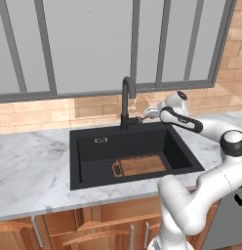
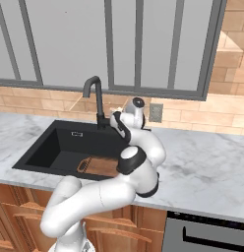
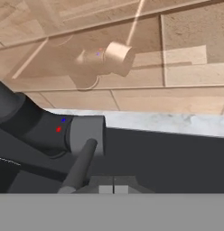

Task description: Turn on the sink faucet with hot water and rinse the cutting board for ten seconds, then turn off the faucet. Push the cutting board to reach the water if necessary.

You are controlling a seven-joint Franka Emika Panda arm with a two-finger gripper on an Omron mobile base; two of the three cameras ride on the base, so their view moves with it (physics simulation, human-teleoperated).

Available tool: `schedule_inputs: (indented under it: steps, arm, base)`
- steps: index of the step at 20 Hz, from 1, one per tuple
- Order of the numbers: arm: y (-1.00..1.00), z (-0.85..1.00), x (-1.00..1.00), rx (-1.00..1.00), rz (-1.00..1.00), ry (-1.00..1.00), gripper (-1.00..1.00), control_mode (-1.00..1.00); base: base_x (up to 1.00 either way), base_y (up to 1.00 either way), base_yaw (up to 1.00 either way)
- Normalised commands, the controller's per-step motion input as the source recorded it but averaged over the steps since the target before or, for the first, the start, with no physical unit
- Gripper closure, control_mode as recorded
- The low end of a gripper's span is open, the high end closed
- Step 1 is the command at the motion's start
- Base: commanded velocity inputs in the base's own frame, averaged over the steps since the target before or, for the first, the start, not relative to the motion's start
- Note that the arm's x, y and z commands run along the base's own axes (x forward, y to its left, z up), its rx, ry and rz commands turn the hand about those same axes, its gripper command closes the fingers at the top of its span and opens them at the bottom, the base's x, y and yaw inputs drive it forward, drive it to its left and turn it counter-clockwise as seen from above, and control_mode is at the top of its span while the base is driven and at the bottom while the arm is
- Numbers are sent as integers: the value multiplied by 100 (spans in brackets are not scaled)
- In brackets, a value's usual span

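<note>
The black sink (image 1: 89,161) is set into the marble counter. A brown cutting board (image 1: 141,166) lies flat on its floor at the front right, dark handle end to the left; it is also in the right base view (image 2: 100,166). The tall black faucet (image 1: 126,102) stands behind the basin. My gripper (image 1: 144,116) is shut with nothing in it, just right of the faucet's base at the height of the side lever. In the hand view the shut gripper (image 3: 114,188) sits beside the outer end of the grey lever (image 3: 82,164). No water is in view.
The marble counter (image 1: 30,166) runs to both sides of the basin, with a brick backsplash (image 1: 40,114) and a window above. A wall outlet (image 2: 155,112) sits right of the faucet. Wooden cabinets (image 1: 93,229) lie below.
</note>
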Motion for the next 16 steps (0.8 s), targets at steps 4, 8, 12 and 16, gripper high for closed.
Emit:
schedule_inputs:
  steps: [4, 8, 12, 16]
  arm:
    - [38, 0, -2, 0, 0, 0, 100, -100]
    - [36, 0, 0, 0, 0, 0, 100, -100]
    - [36, 0, -1, 0, 0, 0, 100, -100]
    - [28, -1, -13, 0, 0, 0, 100, -100]
  base:
    - [0, 0, 0]
    - [0, 0, 0]
    - [0, 0, 0]
    - [0, 0, 0]
